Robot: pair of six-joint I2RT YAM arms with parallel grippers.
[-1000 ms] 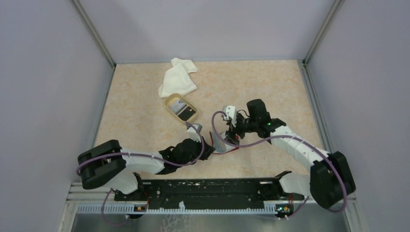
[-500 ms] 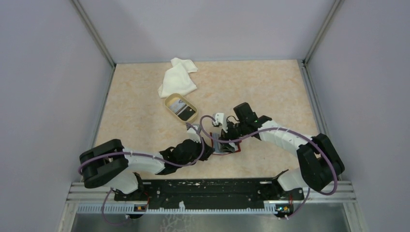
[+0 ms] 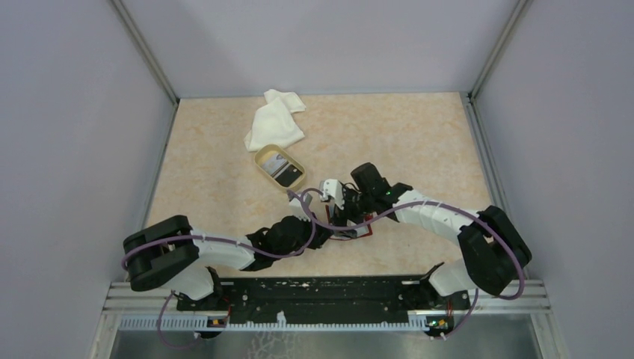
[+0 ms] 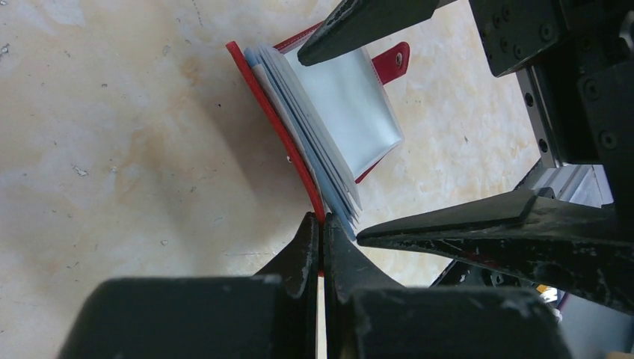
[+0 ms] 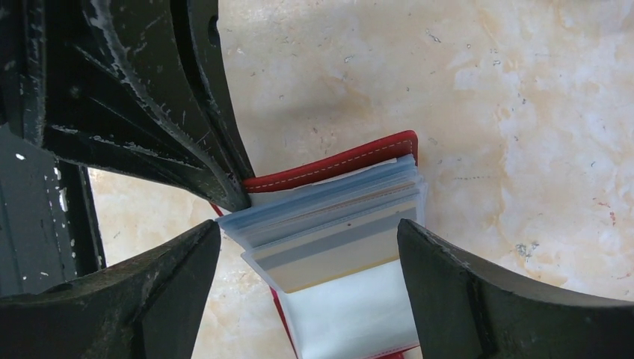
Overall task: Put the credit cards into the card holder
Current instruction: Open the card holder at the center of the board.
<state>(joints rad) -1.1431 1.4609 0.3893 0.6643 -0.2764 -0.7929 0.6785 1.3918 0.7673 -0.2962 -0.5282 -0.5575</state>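
Beige marbled tabletop, faint specks and scuffs. Lilac-grey walls on three sides, metal posts at far corners. White cloth crumpled at 11 o'clock, near far edge. Tan oval dish just at 5 o'clock of cloth, credit cards lying inside. Red card holder at 6 o'clock of table centre, open, clear sleeves fanned. Left gripper pinched tight on holder's red cover. Right gripper spread wide, fingers either side of sleeves; contact unclear.
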